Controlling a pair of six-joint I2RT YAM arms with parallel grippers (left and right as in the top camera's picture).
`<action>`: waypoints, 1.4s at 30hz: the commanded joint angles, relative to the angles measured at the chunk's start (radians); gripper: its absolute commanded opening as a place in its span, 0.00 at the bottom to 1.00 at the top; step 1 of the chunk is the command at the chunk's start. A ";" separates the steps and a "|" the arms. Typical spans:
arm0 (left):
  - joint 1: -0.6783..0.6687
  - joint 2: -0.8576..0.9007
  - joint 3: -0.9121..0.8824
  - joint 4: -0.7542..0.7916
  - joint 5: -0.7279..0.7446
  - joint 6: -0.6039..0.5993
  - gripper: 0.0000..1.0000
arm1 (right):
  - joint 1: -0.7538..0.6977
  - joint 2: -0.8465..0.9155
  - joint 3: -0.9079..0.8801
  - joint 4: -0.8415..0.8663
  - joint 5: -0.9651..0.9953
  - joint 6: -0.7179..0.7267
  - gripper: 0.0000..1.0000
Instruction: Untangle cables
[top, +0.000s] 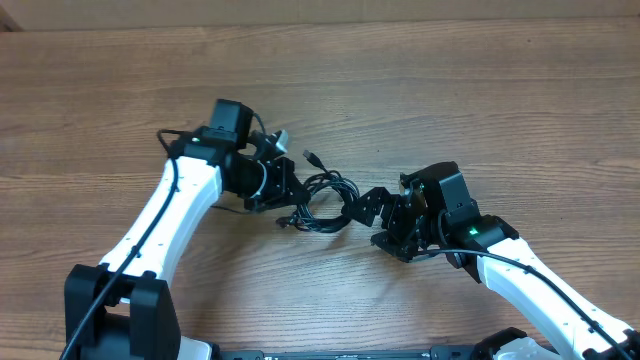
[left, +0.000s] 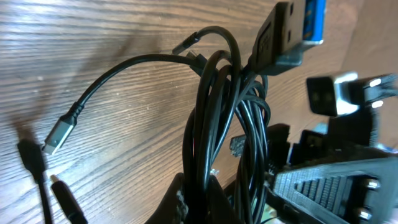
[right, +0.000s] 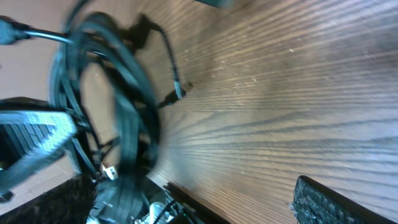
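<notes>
Left gripper (top: 283, 188) clamped tight on the cables (top: 325, 200): 1 tangled bunch of thin, glossy black cords on the wood table (top: 480, 80), between the 2 grippers. Right gripper (top: 380, 225) jaws spread wide, gripping nothing, just beside the bunch. Ends seen: 1 silvery plug (left: 59, 134), 1 blue-tongued plug (left: 301, 25). Strand count unclear.

blurred black cables (right: 127, 93) at left, wood table (right: 280, 93), r pincer (right: 186, 196) wide apart
</notes>
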 joint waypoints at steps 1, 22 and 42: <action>0.053 -0.023 0.034 -0.025 0.057 0.040 0.04 | 0.005 -0.019 0.017 -0.010 0.009 -0.068 0.95; 0.070 -0.023 0.034 -0.012 0.098 0.200 0.04 | 0.005 -0.227 0.018 -0.005 -0.047 -0.215 0.67; 0.070 -0.023 0.034 0.057 0.324 0.591 0.04 | 0.005 -0.225 0.018 -0.015 0.153 -0.290 0.56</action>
